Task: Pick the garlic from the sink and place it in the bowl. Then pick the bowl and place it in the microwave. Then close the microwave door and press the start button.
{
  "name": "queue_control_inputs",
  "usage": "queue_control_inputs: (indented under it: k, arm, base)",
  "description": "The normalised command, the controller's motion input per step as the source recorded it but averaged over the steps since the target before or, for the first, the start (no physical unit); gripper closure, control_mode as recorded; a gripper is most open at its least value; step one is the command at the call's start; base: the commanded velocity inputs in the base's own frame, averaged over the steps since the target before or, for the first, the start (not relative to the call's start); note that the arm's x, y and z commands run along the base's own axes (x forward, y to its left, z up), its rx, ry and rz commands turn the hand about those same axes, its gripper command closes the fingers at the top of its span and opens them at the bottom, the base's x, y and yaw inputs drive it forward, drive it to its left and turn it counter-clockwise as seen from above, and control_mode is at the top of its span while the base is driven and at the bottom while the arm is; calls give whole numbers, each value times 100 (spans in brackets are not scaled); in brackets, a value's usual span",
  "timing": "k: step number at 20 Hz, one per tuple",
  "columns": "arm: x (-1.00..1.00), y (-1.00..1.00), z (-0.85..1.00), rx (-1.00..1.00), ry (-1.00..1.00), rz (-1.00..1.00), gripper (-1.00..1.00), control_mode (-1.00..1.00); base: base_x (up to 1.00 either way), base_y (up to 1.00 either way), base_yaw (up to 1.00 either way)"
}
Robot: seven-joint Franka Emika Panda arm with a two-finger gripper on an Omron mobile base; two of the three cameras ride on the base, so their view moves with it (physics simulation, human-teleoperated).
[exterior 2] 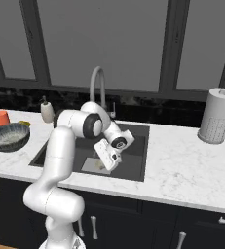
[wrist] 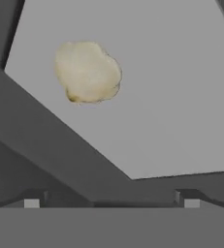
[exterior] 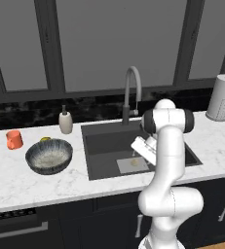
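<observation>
- Down in the sink, the garlic lies on the lighter grey drain plate.
- Above it hang the fingers, spread apart and holding nothing; the garlic sits ahead of them, untouched.
- On the marble table, left of the sink, stands the bowl, with an orange mug and a soap bottle nearby.
- A paper towel roll stands well apart on the right.
</observation>
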Motion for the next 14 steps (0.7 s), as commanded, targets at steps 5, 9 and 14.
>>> queue_control_inputs:
  k: [5, 9, 14]
  arm:
    - [31, 12, -50, 0, 7, 0, -100, -100]
    - [44, 3, -27, 0, 2, 0, -100, -100]
    - [31, 0, -34, 0, 2, 0, -100, -100]
  base:
    - [0, 0, 0]
    - [0, 0, 0]
    - [0, 0, 0]
